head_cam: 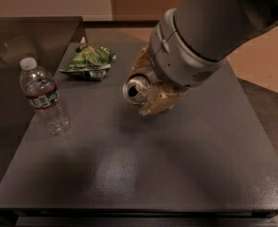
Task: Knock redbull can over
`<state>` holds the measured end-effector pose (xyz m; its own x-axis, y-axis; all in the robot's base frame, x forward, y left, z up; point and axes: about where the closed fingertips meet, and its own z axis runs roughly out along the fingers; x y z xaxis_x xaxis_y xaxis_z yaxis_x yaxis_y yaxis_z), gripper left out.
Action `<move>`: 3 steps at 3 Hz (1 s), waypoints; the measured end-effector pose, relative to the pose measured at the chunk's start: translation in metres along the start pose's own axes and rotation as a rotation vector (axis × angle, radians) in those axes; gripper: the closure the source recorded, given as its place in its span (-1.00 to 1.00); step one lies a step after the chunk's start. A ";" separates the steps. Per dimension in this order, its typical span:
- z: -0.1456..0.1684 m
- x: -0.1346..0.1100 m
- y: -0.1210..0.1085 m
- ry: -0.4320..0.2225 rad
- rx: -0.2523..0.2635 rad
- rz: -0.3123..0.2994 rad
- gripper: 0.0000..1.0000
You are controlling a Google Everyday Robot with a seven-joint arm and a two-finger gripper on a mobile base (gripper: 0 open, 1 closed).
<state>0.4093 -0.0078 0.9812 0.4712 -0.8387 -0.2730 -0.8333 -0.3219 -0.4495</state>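
Note:
The redbull can (pixel 136 88) shows its shiny silver top with the pull-tab hole, tipped toward the camera and to the left, near the middle of the dark table (pixel 129 169). Its body is hidden behind the gripper. My gripper (pixel 151 86) is right at the can, with tan fingers (pixel 159 100) on both sides of it. The big grey arm comes in from the upper right and hides the table behind it.
A clear plastic water bottle with a white cap (pixel 43 97) stands upright at the table's left edge. A crumpled green snack bag (pixel 89 61) lies at the back left. A second dark surface lies beyond the left edge.

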 end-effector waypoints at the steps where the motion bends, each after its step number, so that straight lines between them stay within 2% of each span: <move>1: 0.005 0.016 0.003 0.076 0.003 -0.027 1.00; 2: 0.005 0.021 0.004 0.132 0.014 -0.054 1.00; 3: -0.002 0.014 0.002 0.137 0.030 -0.067 1.00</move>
<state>0.4132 -0.0209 0.9781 0.4800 -0.8685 -0.1239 -0.7914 -0.3678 -0.4882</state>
